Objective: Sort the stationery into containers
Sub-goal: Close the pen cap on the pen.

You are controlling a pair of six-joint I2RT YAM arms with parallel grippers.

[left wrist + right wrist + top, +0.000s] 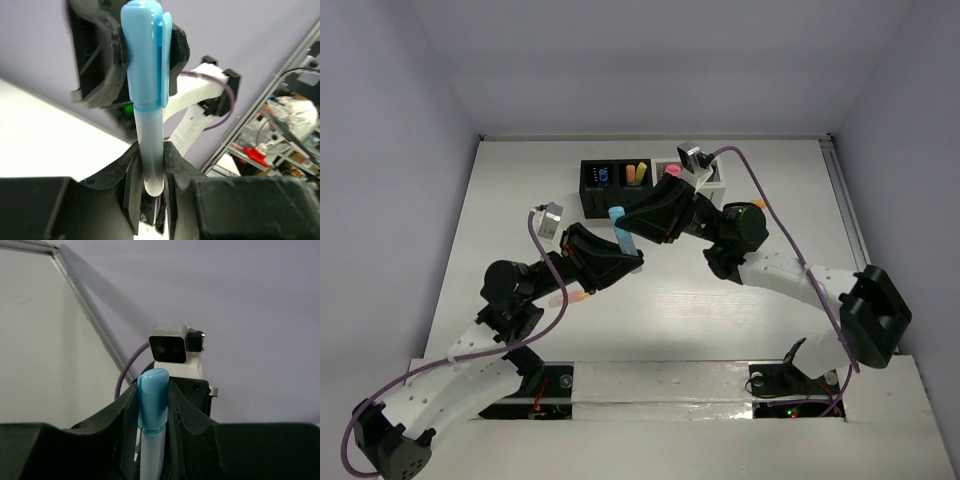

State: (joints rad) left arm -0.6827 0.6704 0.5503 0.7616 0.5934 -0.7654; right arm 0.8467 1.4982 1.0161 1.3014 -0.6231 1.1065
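A light-blue pen [622,232] with a pale barrel hangs in the air in front of the containers [592,196], held at both ends. My left gripper [628,258] is shut on the lower end of the barrel [150,165]. My right gripper [632,222] is shut on the pen's blue cap [153,395]. In the left wrist view the cap [145,50] sits between the right fingers [176,50]. The containers, a joined row of black and white cubes, stand at the back. They hold a blue piece [603,176], orange and yellow pieces [637,172] and a pink piece [671,170].
Pink and orange stationery [575,297] lies on the table partly under my left arm. An orange piece [760,205] shows behind the right arm. White walls close the table at the back and both sides.
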